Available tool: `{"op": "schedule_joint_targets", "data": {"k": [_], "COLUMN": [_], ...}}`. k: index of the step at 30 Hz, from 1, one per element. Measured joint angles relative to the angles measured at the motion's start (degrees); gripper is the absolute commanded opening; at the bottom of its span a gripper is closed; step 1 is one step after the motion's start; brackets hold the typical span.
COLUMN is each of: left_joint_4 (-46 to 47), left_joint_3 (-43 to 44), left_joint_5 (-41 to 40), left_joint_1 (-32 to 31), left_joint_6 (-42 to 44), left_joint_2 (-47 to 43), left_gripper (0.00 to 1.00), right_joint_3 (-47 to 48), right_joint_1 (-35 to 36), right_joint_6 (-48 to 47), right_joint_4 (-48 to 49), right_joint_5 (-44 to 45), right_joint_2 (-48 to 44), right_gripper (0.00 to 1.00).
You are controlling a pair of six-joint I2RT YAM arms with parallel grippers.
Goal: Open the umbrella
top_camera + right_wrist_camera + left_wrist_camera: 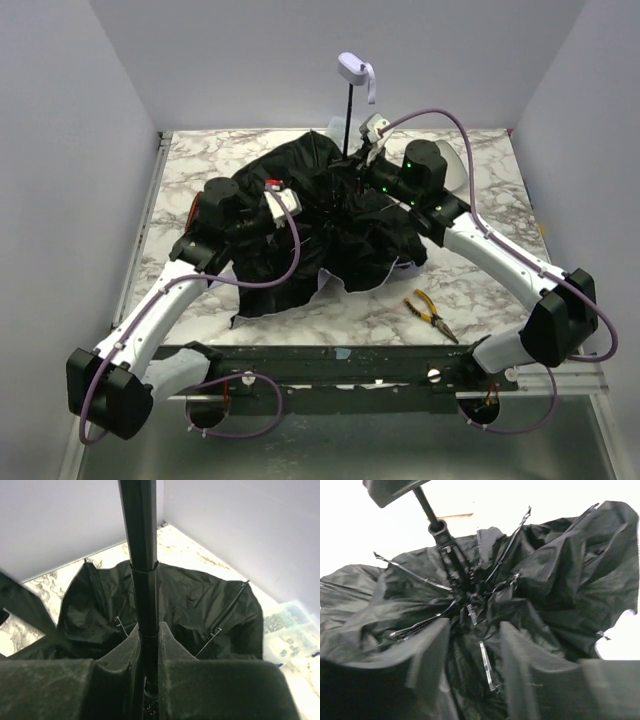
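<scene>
Step in hand: spreading the canopy, not yet done. The umbrella (pixel 300 230) lies slack and crumpled, black side up, on the table (pixel 480 215) beneath both pincers. Its shaft (pixel 349 115) stands upright, with the handle (pixel 354 68) well above the right pincer.

Right pincer (pixel 148 645): together, clamped on the shaft, canopy just below and beyond it.
Left pincer (pixel 475 630): fingers apart over loose fabric and ribs. The runner hub (pixel 462 587) sits just ahead of its fingertips. Nothing visibly pinched.

Next move, as I judge it: the left pincer must take the runner, not cloth, and push it along the shaft away from the handle while the right one steadies the shaft. Risk: snagging a rib.

Count: umbrella, one. Pliers (pixel 430 313), one, back toward the bases from the right pincer. Clear box (pixel 290 630), one, beyond it, toward the back wall. Pincers, two.
</scene>
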Motion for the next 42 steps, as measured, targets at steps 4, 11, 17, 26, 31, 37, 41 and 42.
{"op": "schedule_joint_targets", "data": {"k": [4, 11, 17, 26, 31, 37, 41, 42], "left_joint_4": [3.1, 11.5, 15.4, 5.5, 1.8, 4.7, 8.3, 8.9], "left_joint_3": [-2.8, -2.7, -0.2, -2.1, -3.0, -3.0, -0.5, 0.6], "left_joint_5": [-0.3, -1.3, -1.4, -3.9, -4.7, -4.9, -6.5, -6.8], "left_joint_1": [-3.9, -7.1, -12.5, -12.7, -10.8, -7.0, -5.9, -5.9], "left_joint_6": [1.2, -2.5, -3.3, 4.8, 5.2, -0.5, -1.2, -1.0], "left_joint_2": [1.1, 6.3, 11.6, 15.3, 14.1, 4.6, 1.0, 1.2], "left_gripper": [0.31, 0.21, 0.21, 0.22, 0.44, 0.46, 0.53, 0.56], "right_joint_3": [-3.5, -5.1, -5.1, 0.3, 1.4, 0.1, -0.6, -0.6], "right_joint_1": [-0.1, -0.1, 0.0, -0.2, -0.2, -0.2, -0.2, -0.2], "right_joint_6": [2.6, 4.9, 5.6, 2.8, 2.6, 1.2, 0.5, 0.5], "right_joint_4": [1.7, 2.2, 3.1, 3.0, 4.0, 5.2, 6.9, 7.5], "right_joint_5": [0.0, 0.0, 0.1, 2.2, 1.9, 1.8, 1.5, 1.4], "right_joint_2": [-0.2, -0.2, -0.2, 0.9, 0.5, -0.6, -1.6, -1.7], "right_gripper": [0.01, 0.01, 0.01, 0.01, 0.01, 0.01, 0.00, 0.01]}}
